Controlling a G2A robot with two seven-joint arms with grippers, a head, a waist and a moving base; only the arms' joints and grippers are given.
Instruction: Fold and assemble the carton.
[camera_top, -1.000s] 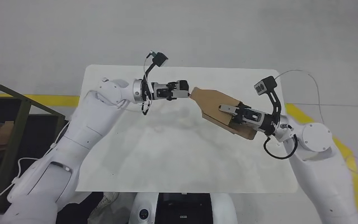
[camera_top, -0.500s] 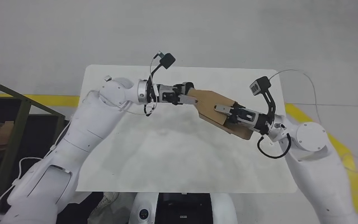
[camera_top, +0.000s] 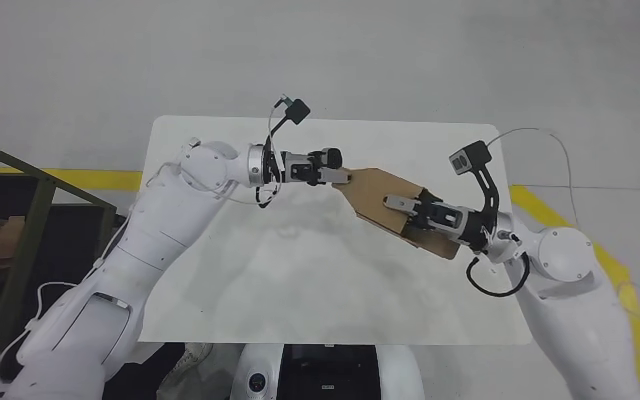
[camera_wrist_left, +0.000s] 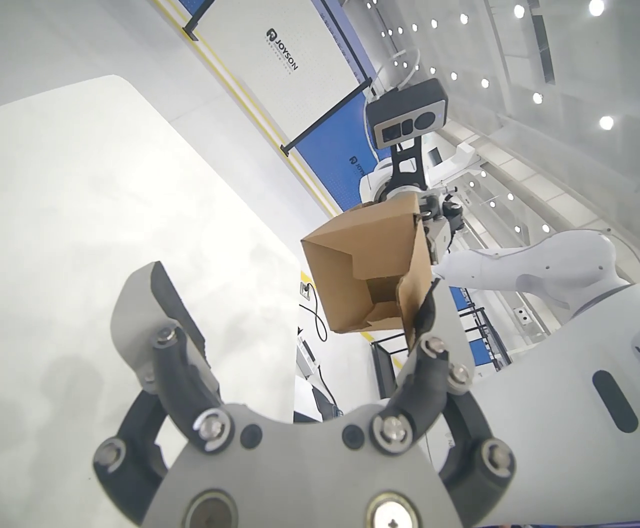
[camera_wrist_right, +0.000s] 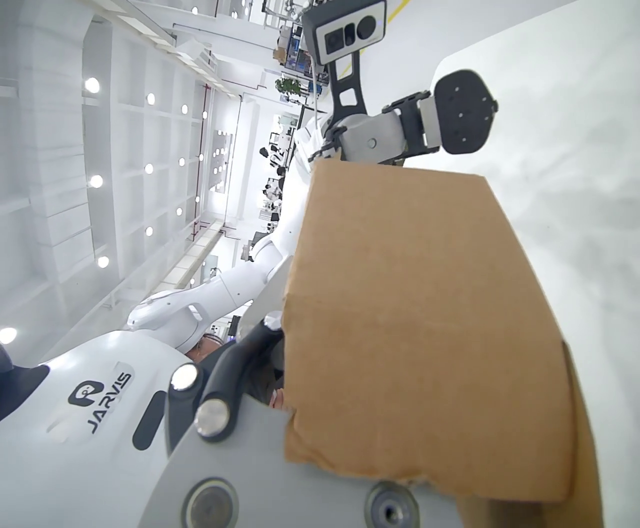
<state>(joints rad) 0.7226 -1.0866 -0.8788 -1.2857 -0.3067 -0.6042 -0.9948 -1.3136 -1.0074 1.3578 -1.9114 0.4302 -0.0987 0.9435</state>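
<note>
Carton (camera_top: 385, 192) is held above the white table (camera_top: 300, 290) between both arms. It is clamped at one end by the right gripper (camera_top: 408, 204) — at the opposite end a flap is touched by one finger of the left gripper (camera_top: 338, 172), spread wide.

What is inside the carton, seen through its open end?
Inside the carton there are only its own brown walls and folded flaps at the far end, with a gap between them; nothing else shows. A loose flap by the left gripper covers one inner side.
</note>
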